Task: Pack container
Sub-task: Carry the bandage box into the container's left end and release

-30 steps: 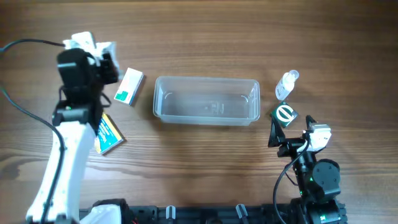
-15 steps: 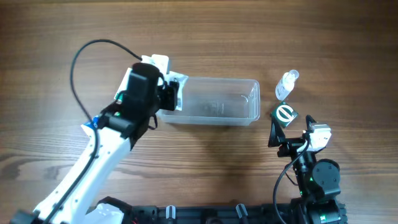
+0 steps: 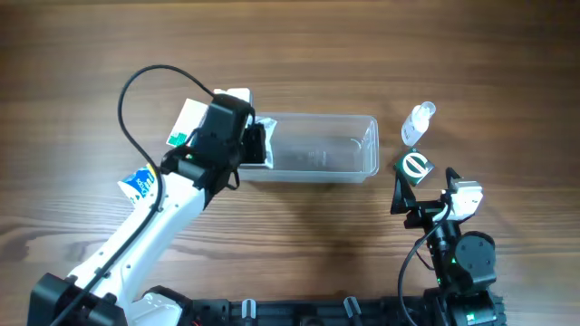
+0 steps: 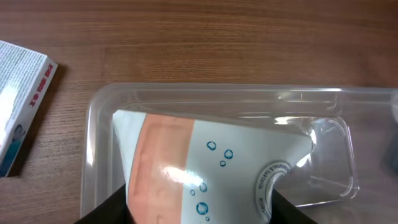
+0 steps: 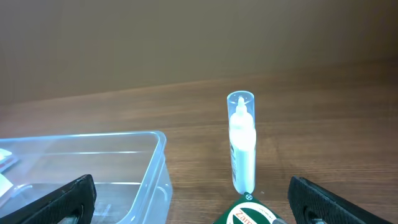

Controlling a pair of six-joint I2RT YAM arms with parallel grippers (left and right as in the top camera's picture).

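At the left end of the container (image 3: pixel 319 117), mid-counter (image 3: pixel 362 54), your left arm is stretching diagonally from the near-left corner, the left gripper (image 3: pixel 258 145) clamping a white packet (image 4: pixel 205 162) inside the rim. Your right gripper (image 5: pixel 193 200) is sitting low, jaws spread wide, facing a bottle (image 5: pixel 241 149).

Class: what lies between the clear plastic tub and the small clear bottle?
Bare wooden table only, in overhead view, between clear plastic tub and small clear bottle.
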